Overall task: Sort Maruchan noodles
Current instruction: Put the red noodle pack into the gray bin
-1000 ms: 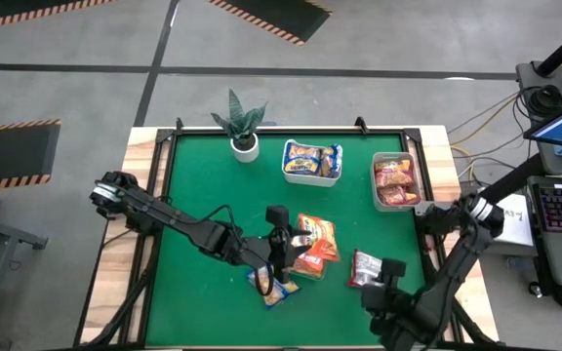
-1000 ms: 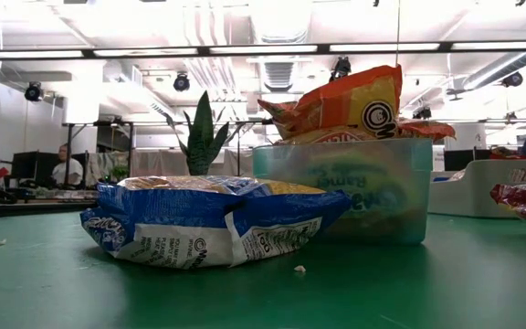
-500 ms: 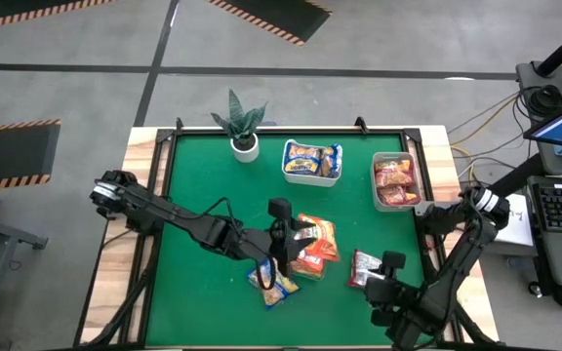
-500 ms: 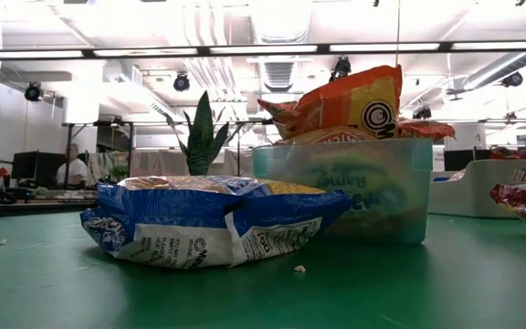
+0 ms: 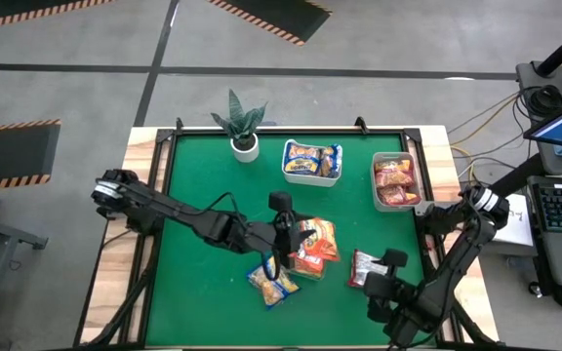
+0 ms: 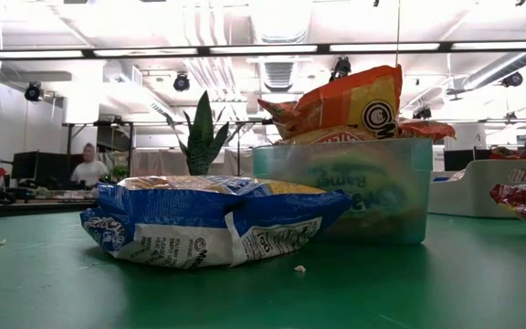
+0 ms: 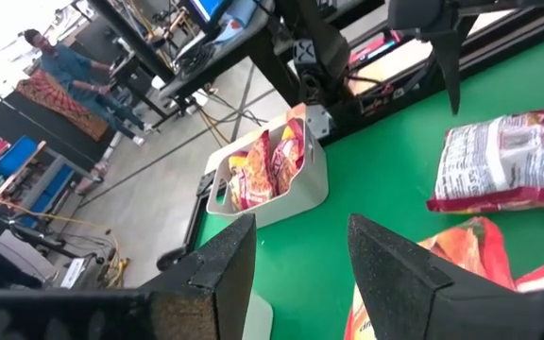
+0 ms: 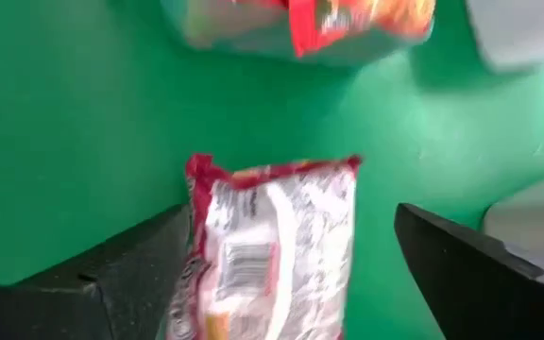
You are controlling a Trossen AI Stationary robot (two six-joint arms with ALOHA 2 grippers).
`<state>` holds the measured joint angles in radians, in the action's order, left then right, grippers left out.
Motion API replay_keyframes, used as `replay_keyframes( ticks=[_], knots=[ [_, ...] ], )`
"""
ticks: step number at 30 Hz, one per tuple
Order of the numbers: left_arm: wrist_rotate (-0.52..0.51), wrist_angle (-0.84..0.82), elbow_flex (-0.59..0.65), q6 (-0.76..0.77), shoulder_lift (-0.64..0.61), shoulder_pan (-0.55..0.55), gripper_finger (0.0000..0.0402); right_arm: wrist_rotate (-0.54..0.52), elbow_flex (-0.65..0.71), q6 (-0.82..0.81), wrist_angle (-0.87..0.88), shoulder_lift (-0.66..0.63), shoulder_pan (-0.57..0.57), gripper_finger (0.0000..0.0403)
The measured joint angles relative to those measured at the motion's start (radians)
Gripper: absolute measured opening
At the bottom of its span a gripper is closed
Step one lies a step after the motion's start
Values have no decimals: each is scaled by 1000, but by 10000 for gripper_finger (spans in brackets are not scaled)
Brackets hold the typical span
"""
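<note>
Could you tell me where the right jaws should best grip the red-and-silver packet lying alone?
Probably from straight above, across its narrow width at the middle. The red-and-silver packet lies flat on the green mat, clear of the orange pile, and the open right gripper is still above it.

High view looks straight down; low view sits level on the counter (image 6: 427,292); both probably share the yellow-and-blue packet (image 5: 272,284).

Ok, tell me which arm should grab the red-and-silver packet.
Right. The right gripper hangs open just over the red-and-silver packet; the left gripper is over the orange packets.
</note>
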<state>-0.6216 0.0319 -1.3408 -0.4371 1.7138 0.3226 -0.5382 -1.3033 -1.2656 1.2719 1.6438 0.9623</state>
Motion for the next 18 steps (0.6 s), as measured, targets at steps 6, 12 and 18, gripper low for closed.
replay_keyframes(
  ticks=[6, 12, 18],
  knots=[
    [1, -5, 9, 0, 0, -3, 152, -28, 62, -165, -40, 6, 93, 368],
    [2, -3, 9, 5, 0, -8, 152, -38, 188, -248, -179, 6, 153, 368],
    [2, -3, 9, 9, 1, -8, 152, -46, 286, -205, -299, 6, 133, 368]
  ],
)
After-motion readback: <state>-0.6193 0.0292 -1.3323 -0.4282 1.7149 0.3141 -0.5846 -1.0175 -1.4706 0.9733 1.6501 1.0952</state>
